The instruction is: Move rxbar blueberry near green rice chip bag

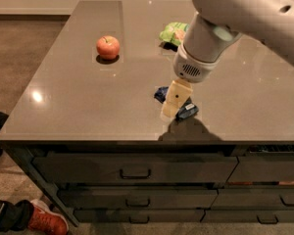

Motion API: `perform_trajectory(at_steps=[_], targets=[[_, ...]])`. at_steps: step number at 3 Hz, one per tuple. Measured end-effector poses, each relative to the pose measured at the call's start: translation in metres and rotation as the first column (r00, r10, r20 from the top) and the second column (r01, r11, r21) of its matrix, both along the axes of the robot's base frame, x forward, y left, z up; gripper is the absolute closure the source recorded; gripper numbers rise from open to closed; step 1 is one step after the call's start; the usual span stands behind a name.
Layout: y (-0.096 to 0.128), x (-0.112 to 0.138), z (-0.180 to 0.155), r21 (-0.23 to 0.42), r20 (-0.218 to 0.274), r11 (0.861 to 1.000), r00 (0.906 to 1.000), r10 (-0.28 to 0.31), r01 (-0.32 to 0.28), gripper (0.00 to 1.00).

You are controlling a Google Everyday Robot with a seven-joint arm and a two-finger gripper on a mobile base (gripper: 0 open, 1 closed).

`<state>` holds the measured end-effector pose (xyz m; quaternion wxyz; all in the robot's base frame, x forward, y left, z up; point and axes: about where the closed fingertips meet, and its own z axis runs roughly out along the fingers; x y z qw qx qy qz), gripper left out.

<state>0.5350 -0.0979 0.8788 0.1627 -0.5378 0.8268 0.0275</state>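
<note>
You have three loose things on the counter (83,99): one rxbar blueberry (187,112), one green rice chip bag (171,33) and one red apple (108,47). There is one arm (235,13) in view, carrying one end effector (169,112).

The end effector comes down at a slant from the upper right. Its pale tip is low over the counter near the front edge, right in front of the rxbar blueberry. You cannot tell from this view whether it is spread or pressed together, nor whether it touches the bar.

The bar lies near the middle of the counter's front part, well apart from the green rice chip bag further back. You see only its two dark blue ends, one on each side of the end effector; its middle is hidden. The bag's right part is covered by the arm, so only its left portion shows, and its lettering is too blurred to read.

The apple stands in full view at the back left, well apart from both the bag and the bar.

The arm is cut off by the top and right edges. Below the counter, the drawers (135,173) on the right are cut off too. At the bottom left corner, one red shoe (48,220) shows only in part.
</note>
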Motion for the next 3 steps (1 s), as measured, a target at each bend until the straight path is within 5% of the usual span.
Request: perform_trajectory(at_steps=[2,3], targets=[[0.014,0.019,-0.022,-0.026,-0.015,0.997,0.9967,-0.079,0.079,0.00],[0.019,0.024,-0.030,-0.037,-0.032,0.996,0.9958,-0.086,0.085,0.13]])
